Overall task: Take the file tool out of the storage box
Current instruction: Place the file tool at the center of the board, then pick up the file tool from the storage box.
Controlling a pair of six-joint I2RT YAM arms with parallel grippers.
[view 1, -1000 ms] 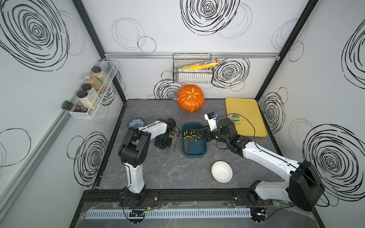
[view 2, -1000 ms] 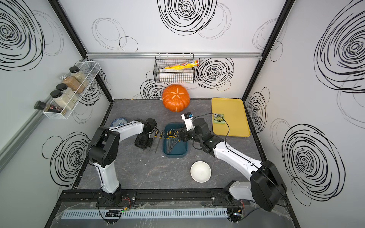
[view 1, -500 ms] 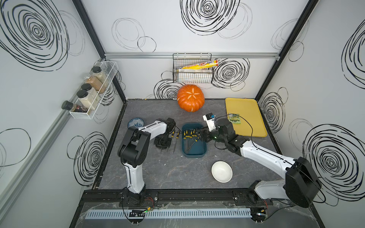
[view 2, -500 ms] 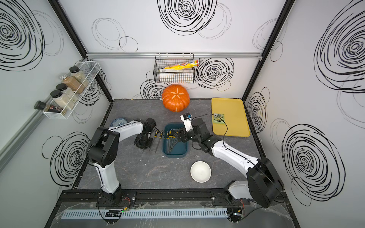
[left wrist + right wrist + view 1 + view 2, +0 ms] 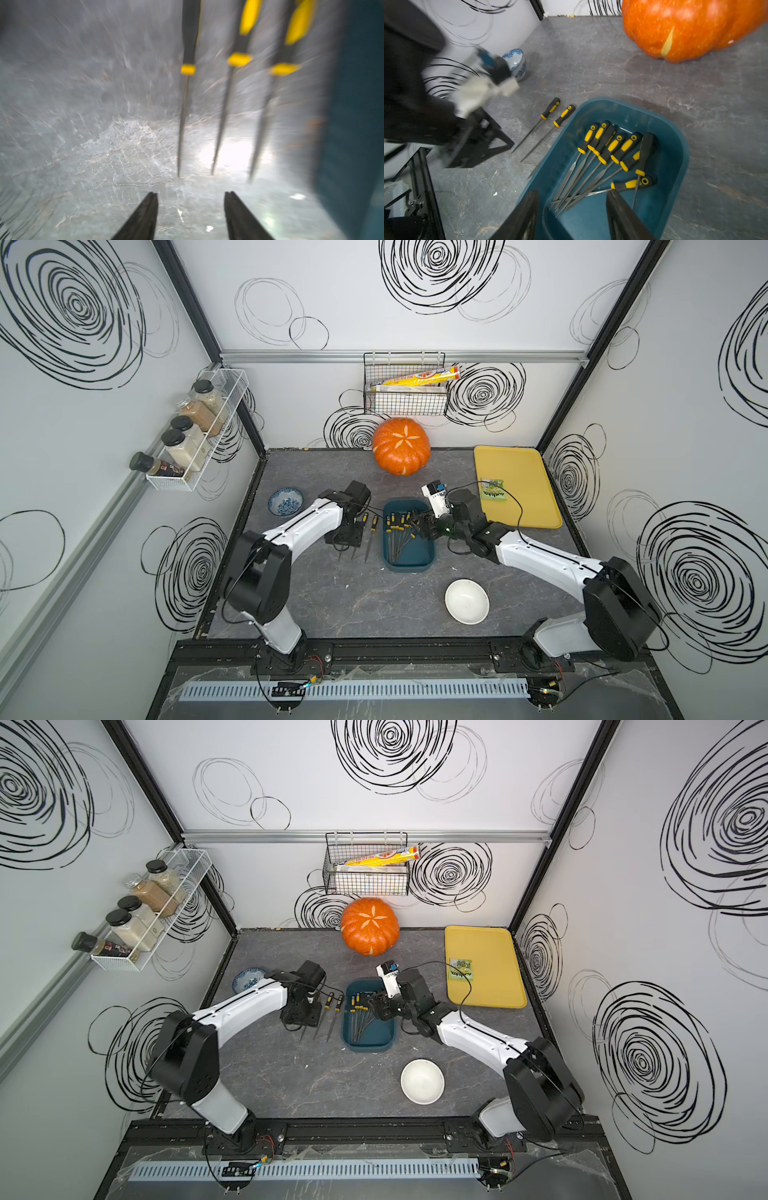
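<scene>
White swirl-marked walls (image 5: 374, 302), grey marbled tabletop (image 5: 365, 601)

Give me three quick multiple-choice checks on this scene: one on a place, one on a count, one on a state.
1. Where is the green packet?
A) on the yellow tray
B) in the white bowl
C) beside the pumpkin

2. How many files lie on the table outside the box?
A) one
B) three
C) six

3. What state is the left gripper in?
A) open and empty
B) shut on a file
C) shut on the bowl

Answers:
1 A: both top views show the packet lying on the tray.
2 B: the left wrist view shows three side by side next to the box wall.
3 A: its jaws stand apart with only bare table between them.
</scene>
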